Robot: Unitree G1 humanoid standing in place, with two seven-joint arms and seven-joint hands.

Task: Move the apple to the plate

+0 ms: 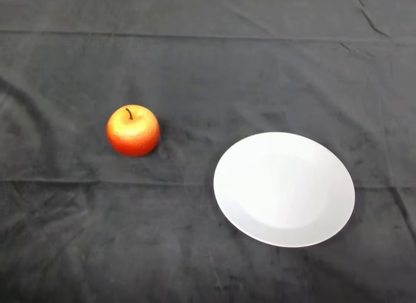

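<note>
One round red-and-orange apple with a short dark stem sits upright on the dark cloth covering the table, left of centre and untouched. No part of the robot shows here, so no fingers are available to place things against, and whether they are wide, narrow or holding anything cannot be told; positions have to be given by the apple itself. To its right and a little nearer the robot lies a plain round white plate, bare, well apart from the fruit with open cloth between them. The task looks not yet begun: the apple is off the plate and nothing has hold of it.

The main risks, as I judge them, come from the apple's shape and the surfaces. It is smooth and rounded, so a grasp that closes off-centre could squeeze it out sideways and send it rolling across the cloth, perhaps away from reach. The cloth is wrinkled and soft, so a low approach might drag it and shift both apple and plate. The plate is shallow and slick; an apple released from too high or near the rim could roll off again or nudge the plate.
</note>
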